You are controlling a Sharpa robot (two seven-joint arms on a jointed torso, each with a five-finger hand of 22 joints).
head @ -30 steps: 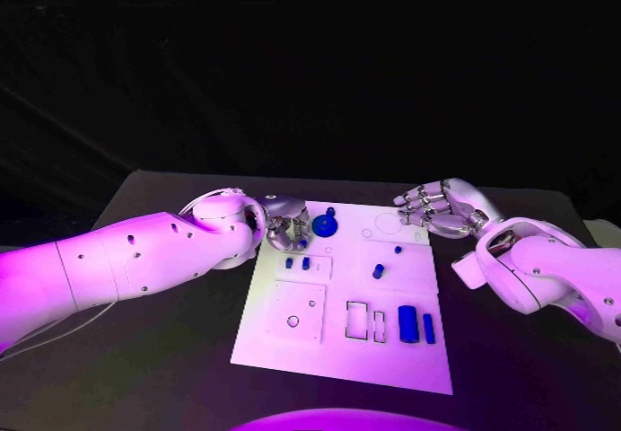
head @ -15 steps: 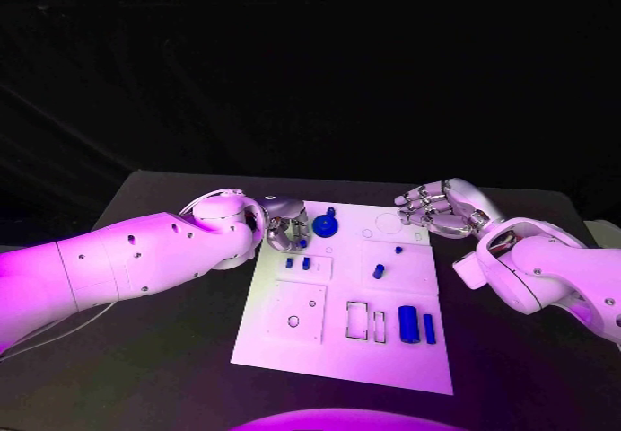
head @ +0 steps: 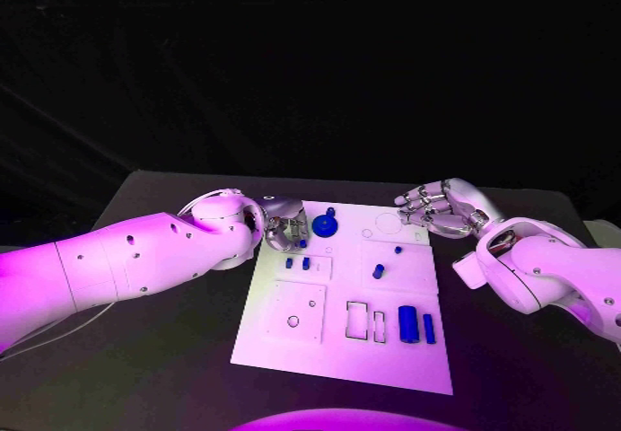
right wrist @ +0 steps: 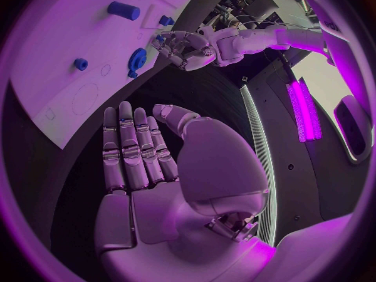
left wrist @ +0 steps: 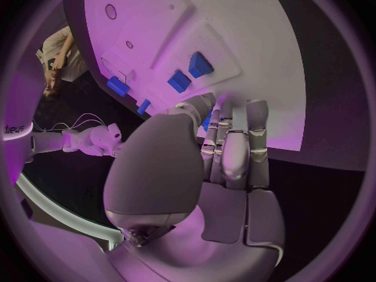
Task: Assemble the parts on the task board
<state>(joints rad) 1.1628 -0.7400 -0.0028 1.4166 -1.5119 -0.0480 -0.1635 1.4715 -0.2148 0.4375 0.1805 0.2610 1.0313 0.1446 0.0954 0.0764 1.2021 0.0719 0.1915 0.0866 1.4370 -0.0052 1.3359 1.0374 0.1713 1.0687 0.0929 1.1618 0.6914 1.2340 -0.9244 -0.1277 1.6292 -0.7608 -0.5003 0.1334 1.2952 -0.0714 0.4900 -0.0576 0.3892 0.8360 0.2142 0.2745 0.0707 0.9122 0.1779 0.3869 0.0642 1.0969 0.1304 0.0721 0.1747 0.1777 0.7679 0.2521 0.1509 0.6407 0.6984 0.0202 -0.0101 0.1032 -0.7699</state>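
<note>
no legible text or labels anywhere: task board (head: 339,350) carries just outlines and holes, no markings; arms and hands blank too. a few characters sit at the rim of the left wrist view, on part of the robot body, cut off, can't read them

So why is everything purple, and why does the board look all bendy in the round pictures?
Head view: coloured light tints the board and both arms purple, the background is dark, and the board's edges run straight. Left wrist view: a fisheye lens curves the board's edges. Right wrist view: the same bending of the board, plus a bright glowing purple strip in the room.
</note>
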